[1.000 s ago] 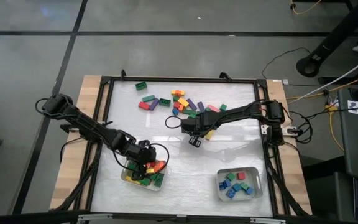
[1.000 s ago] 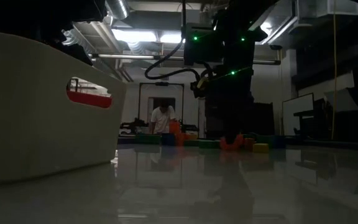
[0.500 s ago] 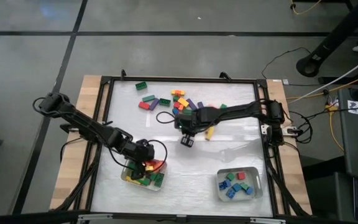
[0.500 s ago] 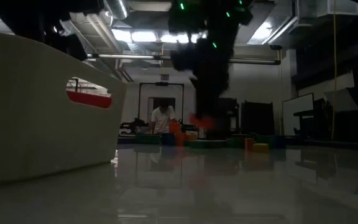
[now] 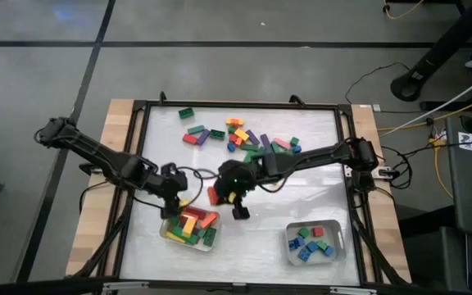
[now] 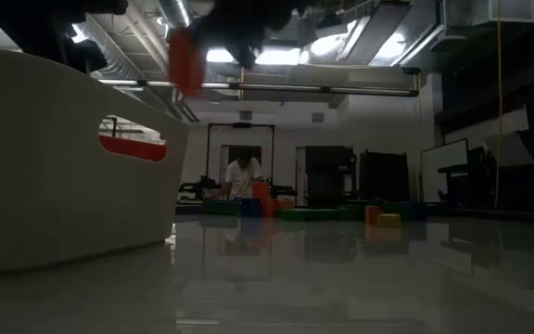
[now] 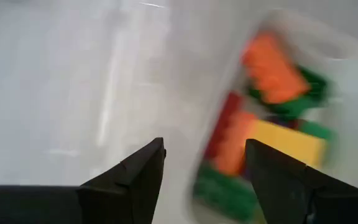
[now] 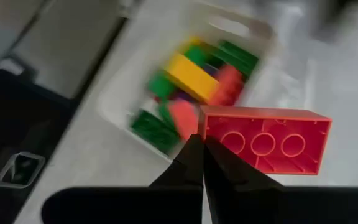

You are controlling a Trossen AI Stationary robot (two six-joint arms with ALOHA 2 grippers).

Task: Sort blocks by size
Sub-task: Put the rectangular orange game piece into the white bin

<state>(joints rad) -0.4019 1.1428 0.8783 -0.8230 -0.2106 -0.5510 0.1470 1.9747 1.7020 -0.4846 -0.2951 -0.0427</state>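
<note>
A: Our right gripper (image 8: 202, 163) is clamped on a long red block (image 8: 265, 145), near the left tray (image 5: 167, 235).
B: Our left gripper (image 7: 205, 163) hangs with fingers apart beside that tray.

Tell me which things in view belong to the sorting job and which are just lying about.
Part of the job:
- red long block held in the right gripper
- loose blocks at the table's far side
- left tray of long blocks
- right tray of short blocks
- left gripper, jaws open, beside the left tray

Lying about:
- cables off the table's right
- person in the room behind
</note>
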